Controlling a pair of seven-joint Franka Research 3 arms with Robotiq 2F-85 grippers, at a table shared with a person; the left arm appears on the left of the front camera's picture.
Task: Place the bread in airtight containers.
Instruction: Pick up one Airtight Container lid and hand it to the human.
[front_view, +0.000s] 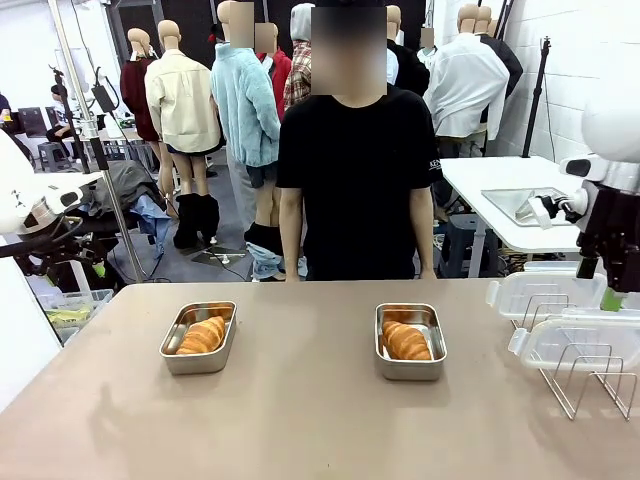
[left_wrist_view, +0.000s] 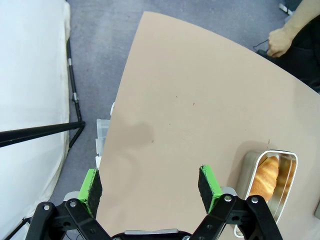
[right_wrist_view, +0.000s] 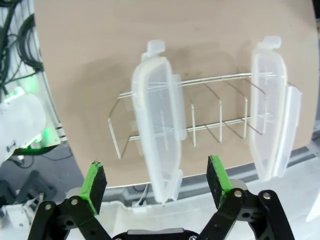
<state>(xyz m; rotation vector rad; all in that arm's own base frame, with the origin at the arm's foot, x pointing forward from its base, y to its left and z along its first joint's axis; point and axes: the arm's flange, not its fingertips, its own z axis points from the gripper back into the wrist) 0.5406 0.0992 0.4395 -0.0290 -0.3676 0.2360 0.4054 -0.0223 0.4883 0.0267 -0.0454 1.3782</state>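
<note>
Your right claw hangs spread wide just above the rack, straddling one lid. Left claw is spread too, empty. A croissant already lies in each tin, well left of the rack. Drop straight, pinch the lid's rim, lift clear of the wires.

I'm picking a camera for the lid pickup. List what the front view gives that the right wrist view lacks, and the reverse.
Front: the left tin and right tin, croissants inside them, and the person across the table. Right wrist: green pads wide apart with one lid between them in the picture, and floor cables. Shared: the right gripper, both clear lids on the wire rack, and the table.
</note>
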